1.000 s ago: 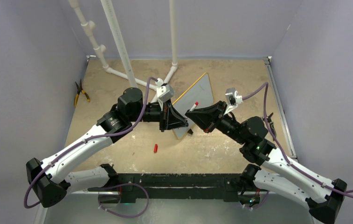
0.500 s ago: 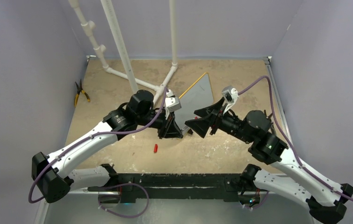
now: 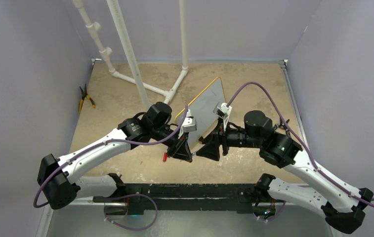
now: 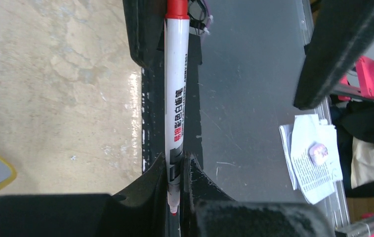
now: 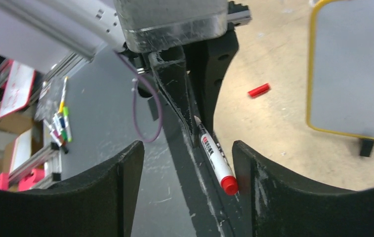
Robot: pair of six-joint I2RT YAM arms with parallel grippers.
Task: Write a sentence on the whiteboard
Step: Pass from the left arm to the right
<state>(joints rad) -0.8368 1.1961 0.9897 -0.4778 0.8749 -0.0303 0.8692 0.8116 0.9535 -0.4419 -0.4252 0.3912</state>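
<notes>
Two grippers meet close together near the middle of the table [image 3: 120,84], a beige, mottled surface scuffed pale toward its near edge. The left gripper [image 3: 182,150] has its fingers pressed tight on a white marker [image 4: 176,89], pinching it low on the barrel close to the writing tip (the red end sticks out away from the fingers). The right gripper [image 5: 187,146] is spread wide, and the marker lies in the gap between its fingers; whether the red end touches the right-hand finger I cannot tell.

Just beyond the grippers, on the far side and slightly right of centre, stands the whiteboard [image 3: 205,104], turned at an angle to the table edges, its yellow frame showing along the left edge and its face a flat grey. One black foot [image 5: 366,146] rests on the table. A small red cap [image 3: 165,157] lies on the table just left of the left gripper.

White pipes [image 3: 125,44] rise from the far left part of the table. Yellow-handled pliers [image 3: 85,98] lie by the left wall. Pale lavender walls [image 3: 26,74] close in the left, far and right sides.
</notes>
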